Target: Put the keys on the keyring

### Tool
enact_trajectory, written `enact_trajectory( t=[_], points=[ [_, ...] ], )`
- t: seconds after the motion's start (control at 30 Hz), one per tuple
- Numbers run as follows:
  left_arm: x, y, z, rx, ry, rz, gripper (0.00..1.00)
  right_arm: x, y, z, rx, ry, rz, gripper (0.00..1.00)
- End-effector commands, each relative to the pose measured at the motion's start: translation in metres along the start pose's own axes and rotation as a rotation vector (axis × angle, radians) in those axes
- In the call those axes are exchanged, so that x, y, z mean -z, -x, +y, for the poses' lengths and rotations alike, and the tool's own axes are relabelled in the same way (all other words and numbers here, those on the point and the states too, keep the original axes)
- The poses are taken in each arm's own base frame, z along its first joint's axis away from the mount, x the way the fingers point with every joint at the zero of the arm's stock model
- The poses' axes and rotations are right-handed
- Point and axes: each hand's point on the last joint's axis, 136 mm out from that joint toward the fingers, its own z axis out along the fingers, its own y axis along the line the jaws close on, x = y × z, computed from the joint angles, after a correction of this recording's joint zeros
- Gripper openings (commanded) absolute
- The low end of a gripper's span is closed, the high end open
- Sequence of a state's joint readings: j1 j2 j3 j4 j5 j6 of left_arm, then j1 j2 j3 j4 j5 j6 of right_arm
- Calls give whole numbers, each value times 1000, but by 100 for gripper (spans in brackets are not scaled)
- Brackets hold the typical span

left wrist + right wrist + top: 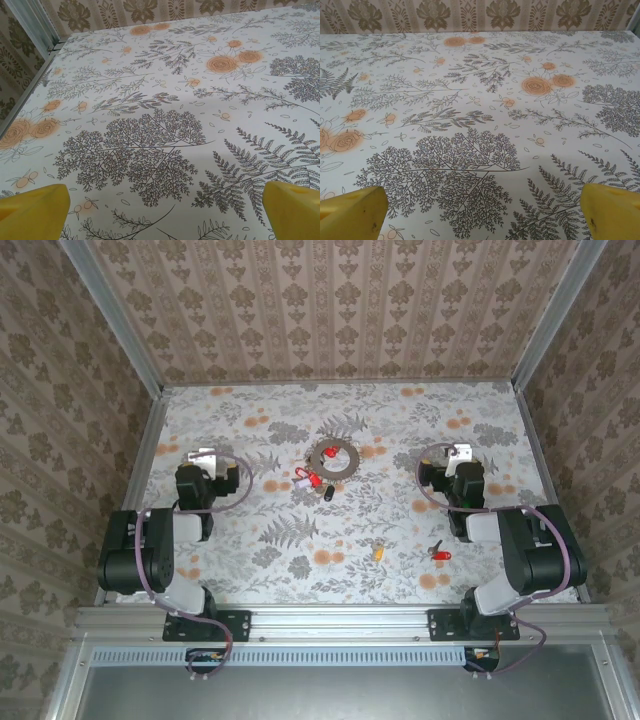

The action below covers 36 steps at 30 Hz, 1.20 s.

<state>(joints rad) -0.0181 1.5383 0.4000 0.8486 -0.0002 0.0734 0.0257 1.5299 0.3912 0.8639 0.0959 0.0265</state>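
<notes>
Bolted along the bottom edge of the overhead view, the arm bases (190,620) lie nearest, with the left gripper (203,457) at middle left and the right gripper (460,453) at middle right, both spread wide and empty over the flower-printed table (250,540). The keyring (350,464), a flat grey metal band, is found lying flat just above the frame's centre, and a red key (328,451) appears to lie inside its opening. Just off its lower left edge red keys (309,478) are clustered, with a black key (328,493) below them. A yellow-orange key (378,552) and a lone red key (440,555) lie well apart at lower right. All are judged light, rigid and apt to slide on the cloth. The plastic heads are judged the better hold, and the ring is best pinched across its band. In the left wrist view, yellow fingers (35,212) are seen at the bottom corners, parted over printed ferns. In the right wrist view, yellow pads (352,215) are likewise held wide apart, with nothing between them.
</notes>
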Motion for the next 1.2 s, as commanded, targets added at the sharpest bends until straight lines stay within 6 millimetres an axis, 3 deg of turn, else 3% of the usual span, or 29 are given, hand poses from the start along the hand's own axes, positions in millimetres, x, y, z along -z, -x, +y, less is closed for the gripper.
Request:
enact_trajectory(
  t=[0.0,0.87,1.0,1.1,1.17],
  points=[
    [0,4,0,16,-5,-8,100,-2,6,2,-6,15,-8,100],
    [0,7,-4,12,-38,-18,100,0,7,9,10,57,-12,100],
    [11,18,-4,8,-44,-47,100,7,20,1,2,-11,-14,100],
    [26,34,8,55,-26,-71,100,16,38,-17,-99,-127,140,100],
    [37,44,17,103,3,-68,100,22,47,-19,-201,-159,240,100]
  ],
)
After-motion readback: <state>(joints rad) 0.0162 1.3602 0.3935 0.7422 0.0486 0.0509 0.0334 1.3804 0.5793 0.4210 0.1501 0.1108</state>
